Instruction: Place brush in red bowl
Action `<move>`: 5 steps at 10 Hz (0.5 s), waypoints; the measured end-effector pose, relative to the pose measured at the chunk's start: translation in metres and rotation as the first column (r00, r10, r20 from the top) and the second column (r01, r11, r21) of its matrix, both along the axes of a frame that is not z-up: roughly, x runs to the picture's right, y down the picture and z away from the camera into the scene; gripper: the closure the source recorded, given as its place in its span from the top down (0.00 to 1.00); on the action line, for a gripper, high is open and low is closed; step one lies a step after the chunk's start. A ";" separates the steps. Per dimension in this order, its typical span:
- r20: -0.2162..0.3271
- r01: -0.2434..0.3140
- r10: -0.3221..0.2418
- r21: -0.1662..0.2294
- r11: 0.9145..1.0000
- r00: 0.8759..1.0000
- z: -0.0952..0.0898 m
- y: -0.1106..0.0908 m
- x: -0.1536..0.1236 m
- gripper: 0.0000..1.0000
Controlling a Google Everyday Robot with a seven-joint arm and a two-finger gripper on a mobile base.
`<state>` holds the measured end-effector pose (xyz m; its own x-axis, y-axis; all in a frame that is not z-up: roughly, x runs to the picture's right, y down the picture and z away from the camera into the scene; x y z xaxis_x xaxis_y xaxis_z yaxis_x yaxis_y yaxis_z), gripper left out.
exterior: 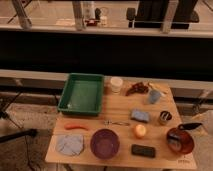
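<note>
The brush (140, 116) is a small greyish-blue oblong lying flat on the wooden table (120, 107), right of centre. The red bowl (180, 141) is glossy reddish-brown and stands at the table's front right corner. My gripper (191, 126) is a dark shape at the table's right edge, just above the far right rim of the red bowl. It is well to the right of the brush and apart from it.
A green tray (82, 94) stands at the back left. A white cup (116, 84), a dark brown lumpy thing (136, 89) and a blue-grey cup (154, 96) stand at the back. A purple bowl (104, 143), black block (143, 150), orange fruit (140, 130), small dark can (165, 117), blue cloth (70, 145) and orange stick (75, 127) are nearer.
</note>
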<state>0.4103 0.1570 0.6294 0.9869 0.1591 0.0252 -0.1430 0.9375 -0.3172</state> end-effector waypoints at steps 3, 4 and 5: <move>-0.016 0.025 -0.026 -0.019 1.000 1.000 0.006 -0.006 -0.003 0.00; -0.025 0.027 -0.028 -0.031 0.999 0.999 0.007 -0.008 -0.003 0.00; -0.033 0.028 -0.030 -0.041 0.999 0.999 0.009 -0.010 -0.003 0.00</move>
